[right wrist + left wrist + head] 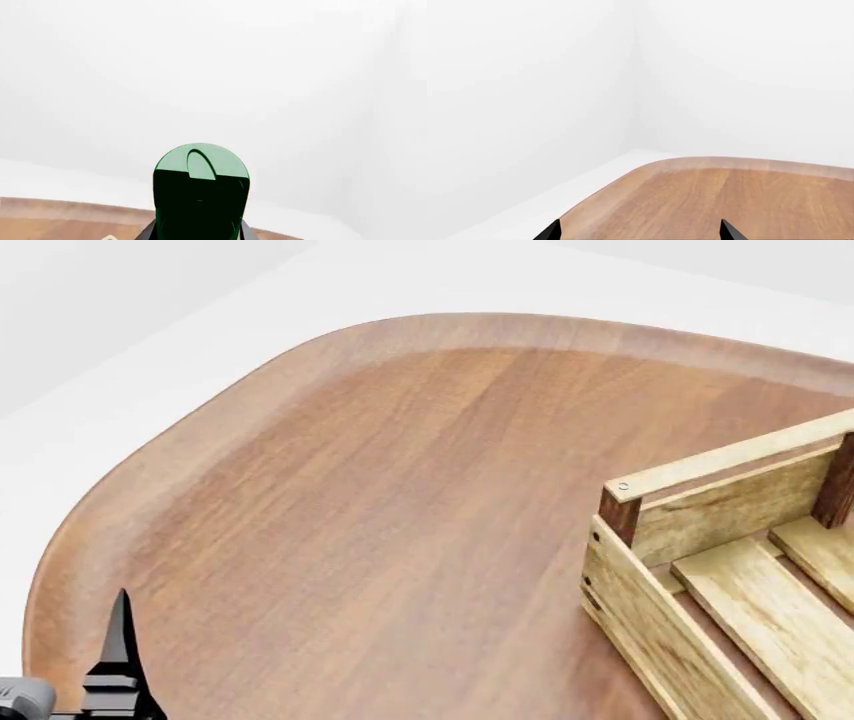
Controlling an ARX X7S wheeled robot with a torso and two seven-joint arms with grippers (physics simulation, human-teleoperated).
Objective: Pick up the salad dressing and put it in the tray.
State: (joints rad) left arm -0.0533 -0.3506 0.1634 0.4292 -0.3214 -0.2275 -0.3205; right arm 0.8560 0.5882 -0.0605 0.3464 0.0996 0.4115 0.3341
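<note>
Right wrist view was where we found the salad dressing (200, 195): its round green flip cap filled the low middle of the picture, with the dark fingers (148, 232) of the right gripper (197, 234) showing close on either side of it, so we judged the claw pinched on the bottle, raised above the wooden table (53, 220). The bottle's long axis ran out along the fingers, cap end farthest from the wrist. From the head view we saw only a corner of the tray (727, 585) at the right edge, on the right arm's side, and neither the right arm nor the bottle; how far bottle and tray stood apart we could not tell. The left gripper (639, 232) hung over the table's far left corner, its two tips spread and holding nothing. We judged the carry to the tray to be the right arm's work.
</note>
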